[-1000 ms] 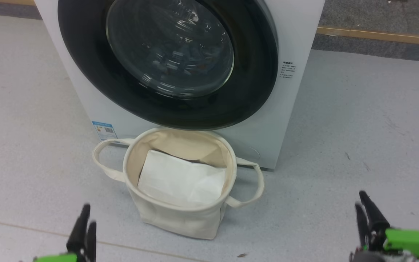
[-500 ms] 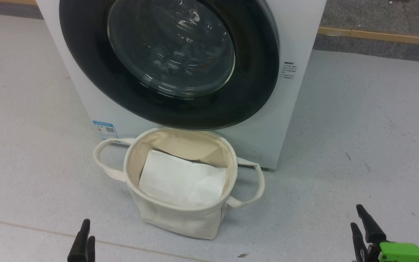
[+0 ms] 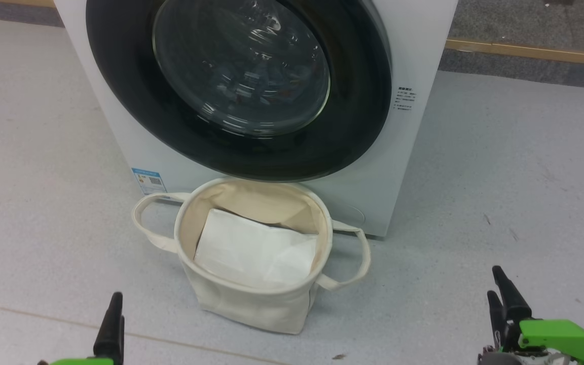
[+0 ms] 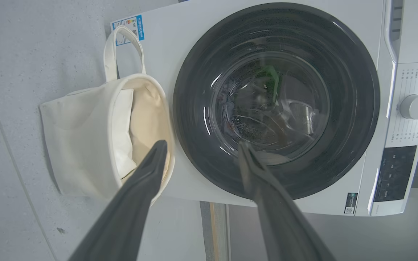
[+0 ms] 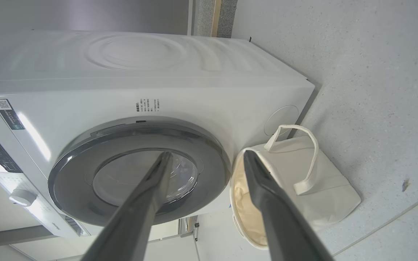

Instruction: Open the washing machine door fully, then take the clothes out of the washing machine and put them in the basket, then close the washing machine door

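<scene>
The washing machine [image 3: 424,45] stands ahead with the washing machine door [image 3: 358,132] slightly ajar. Dim bits of the clothes [image 3: 251,86] show through the glass porthole. Right below the door on the floor stands the basket [image 3: 251,309], with a flat white folded sheet [image 3: 251,251] inside. My left gripper [image 3: 115,304] is low at the left and my right gripper [image 3: 494,281] low at the right, both well short of basket and machine. In the wrist views the left gripper [image 4: 200,145] and the right gripper [image 5: 205,154] are open and hold nothing.
Grey speckled floor [image 3: 500,177] spreads to both sides of the machine. A wooden strip [image 3: 530,49] along a darker floor band runs at the back right. The control panel with a round knob [image 4: 414,106] sits at the machine's top.
Both grippers have opened. In the head view the left gripper sits a little lower than before; the right dipped and came back up. The picture shifted slightly, so the camera moved.
</scene>
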Motion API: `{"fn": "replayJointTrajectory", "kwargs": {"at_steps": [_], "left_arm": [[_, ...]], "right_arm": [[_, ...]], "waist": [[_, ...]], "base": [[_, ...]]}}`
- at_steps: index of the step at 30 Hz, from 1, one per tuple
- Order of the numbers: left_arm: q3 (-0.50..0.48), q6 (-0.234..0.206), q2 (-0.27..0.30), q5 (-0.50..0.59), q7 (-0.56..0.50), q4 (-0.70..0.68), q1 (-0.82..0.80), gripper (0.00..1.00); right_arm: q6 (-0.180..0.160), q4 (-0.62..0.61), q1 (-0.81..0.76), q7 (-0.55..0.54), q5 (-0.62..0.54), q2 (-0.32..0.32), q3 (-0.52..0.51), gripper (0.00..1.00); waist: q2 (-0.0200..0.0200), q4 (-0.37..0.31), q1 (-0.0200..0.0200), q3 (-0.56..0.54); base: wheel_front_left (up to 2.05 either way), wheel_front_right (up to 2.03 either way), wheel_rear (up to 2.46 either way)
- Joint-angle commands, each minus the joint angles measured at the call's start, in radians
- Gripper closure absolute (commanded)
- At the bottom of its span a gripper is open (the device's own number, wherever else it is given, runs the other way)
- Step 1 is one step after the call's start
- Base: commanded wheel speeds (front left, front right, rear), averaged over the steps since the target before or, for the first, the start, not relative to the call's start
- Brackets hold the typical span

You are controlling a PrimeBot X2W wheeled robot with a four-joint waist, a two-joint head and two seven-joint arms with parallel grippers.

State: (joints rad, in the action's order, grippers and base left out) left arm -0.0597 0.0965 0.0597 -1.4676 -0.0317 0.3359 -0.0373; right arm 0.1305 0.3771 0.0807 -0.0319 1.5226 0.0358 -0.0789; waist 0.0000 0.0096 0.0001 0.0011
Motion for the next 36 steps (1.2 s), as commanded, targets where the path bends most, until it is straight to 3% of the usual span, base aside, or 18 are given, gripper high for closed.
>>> {"fn": "replayJointTrajectory", "kwargs": {"at_steps": [1,16,36], "left_arm": [[-0.004,-0.002,0.025,0.023,0.011,-0.04,-0.054,0.0],[0.08,-0.057,0.103,0.248,0.037,-0.054,-0.101,0.0],[0.205,-0.173,0.208,0.597,0.064,-0.056,-0.182,0.0]], "right_arm": [[0.0,-0.037,0.059,0.012,-0.016,0.004,0.009,0.0],[0.0,-0.042,0.123,0.055,-0.218,0.006,0.057,0.0],[0.0,-0.046,0.193,0.114,-0.691,0.008,0.119,0.0]], "waist": [[0.0,0.0,-0.0001,0.0],[0.0,0.004,-0.0001,-0.008],[0.0,0.005,-0.0001,-0.017]], "base": [[0.0,0.0,0.0],[0.0,0.0,0.0],[0.0,0.0,0.0]]}}
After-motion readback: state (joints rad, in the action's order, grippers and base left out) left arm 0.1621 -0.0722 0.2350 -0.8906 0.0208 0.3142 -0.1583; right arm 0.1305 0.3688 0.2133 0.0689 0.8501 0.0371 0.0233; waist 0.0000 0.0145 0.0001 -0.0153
